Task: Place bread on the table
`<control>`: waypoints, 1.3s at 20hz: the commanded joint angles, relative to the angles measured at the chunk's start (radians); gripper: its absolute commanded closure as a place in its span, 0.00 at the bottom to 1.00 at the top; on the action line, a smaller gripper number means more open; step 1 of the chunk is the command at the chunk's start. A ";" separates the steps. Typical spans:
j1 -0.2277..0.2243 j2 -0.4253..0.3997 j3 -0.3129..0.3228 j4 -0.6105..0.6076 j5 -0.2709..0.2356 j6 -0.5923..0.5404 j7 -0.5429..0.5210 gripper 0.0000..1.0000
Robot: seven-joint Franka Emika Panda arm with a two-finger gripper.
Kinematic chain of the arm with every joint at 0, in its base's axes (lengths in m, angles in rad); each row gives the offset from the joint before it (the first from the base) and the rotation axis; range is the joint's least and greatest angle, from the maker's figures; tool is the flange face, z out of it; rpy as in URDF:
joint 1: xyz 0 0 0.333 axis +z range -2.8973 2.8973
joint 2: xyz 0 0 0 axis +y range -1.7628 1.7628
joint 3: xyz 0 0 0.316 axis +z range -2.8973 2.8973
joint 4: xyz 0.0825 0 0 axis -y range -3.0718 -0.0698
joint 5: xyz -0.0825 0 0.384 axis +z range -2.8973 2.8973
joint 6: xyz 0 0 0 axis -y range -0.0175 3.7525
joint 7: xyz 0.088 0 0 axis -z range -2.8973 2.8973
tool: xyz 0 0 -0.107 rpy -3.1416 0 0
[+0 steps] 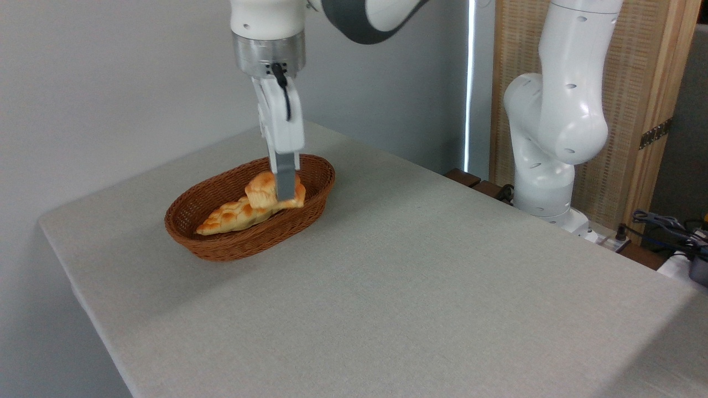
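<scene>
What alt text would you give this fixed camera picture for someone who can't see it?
A white robot arm's gripper is at a small round bun over a brown wicker basket with a long braided loaf in it. The basket sits on a grey cloth-covered table.

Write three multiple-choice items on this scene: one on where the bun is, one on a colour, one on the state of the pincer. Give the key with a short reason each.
1. Where is the bread?
A. Over the basket, above the braided loaf
B. On the bare table at the near edge
C. On the floor

2. What colour is the basket?
A. White
B. Brown
C. Blue

3. How does the pincer stand?
A. Far off above the bare cloth
B. Out of view
C. At the bun, over the basket

Key:
1 A, the bun is over the wicker basket, above the long loaf.
2 B, the weave is brown against the grey-beige cloth.
3 C, its visible finger crosses the bun's front; whether it grips cannot be told.
</scene>
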 commanded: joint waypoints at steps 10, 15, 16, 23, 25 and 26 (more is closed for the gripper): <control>0.063 0.139 -0.015 0.059 0.098 -0.031 0.016 0.60; 0.063 0.188 -0.015 0.032 0.121 -0.026 0.016 0.40; 0.063 0.194 -0.015 0.012 0.123 -0.025 0.017 0.36; 0.064 0.205 -0.015 0.006 0.123 -0.016 0.016 0.02; 0.064 0.205 -0.015 0.009 0.125 -0.016 0.016 0.00; 0.063 0.205 -0.015 0.009 0.125 -0.014 0.016 0.00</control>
